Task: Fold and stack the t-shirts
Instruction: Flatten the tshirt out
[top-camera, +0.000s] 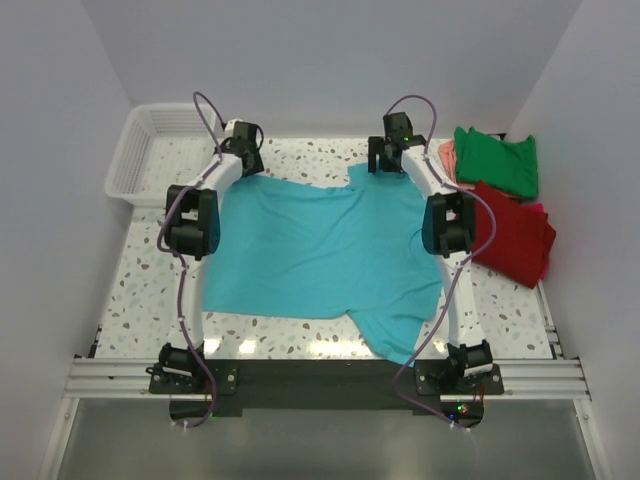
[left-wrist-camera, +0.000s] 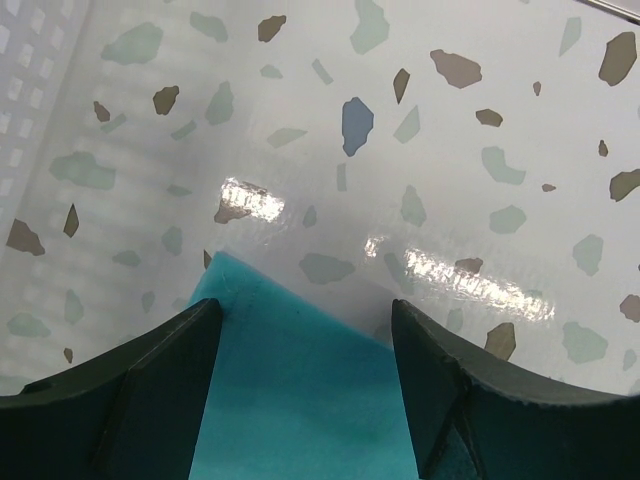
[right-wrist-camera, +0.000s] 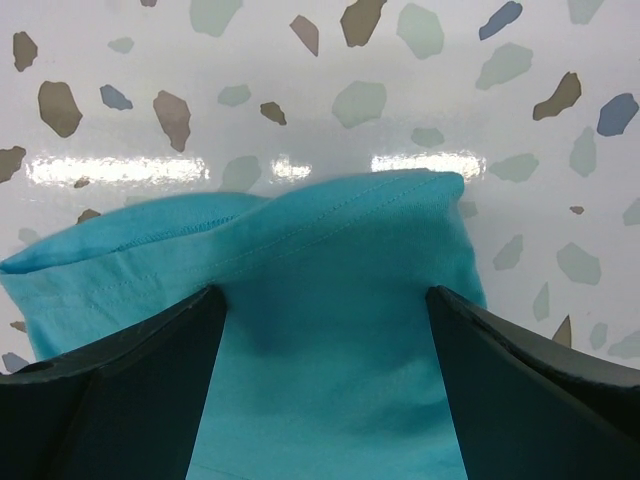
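Observation:
A turquoise t-shirt lies spread flat across the middle of the table, one sleeve hanging toward the near edge. My left gripper hovers over its far left corner. In the left wrist view that gripper is open, and the shirt's pointed corner lies between the fingers. My right gripper is over the far right sleeve. It stands open too, with the hemmed sleeve edge lying under it. Folded red, green and salmon-pink t-shirts are piled at the right.
A white lattice basket stands at the far left corner of the speckled table. White walls close in on the left, back and right. Both arm bases are bolted to a rail at the near edge.

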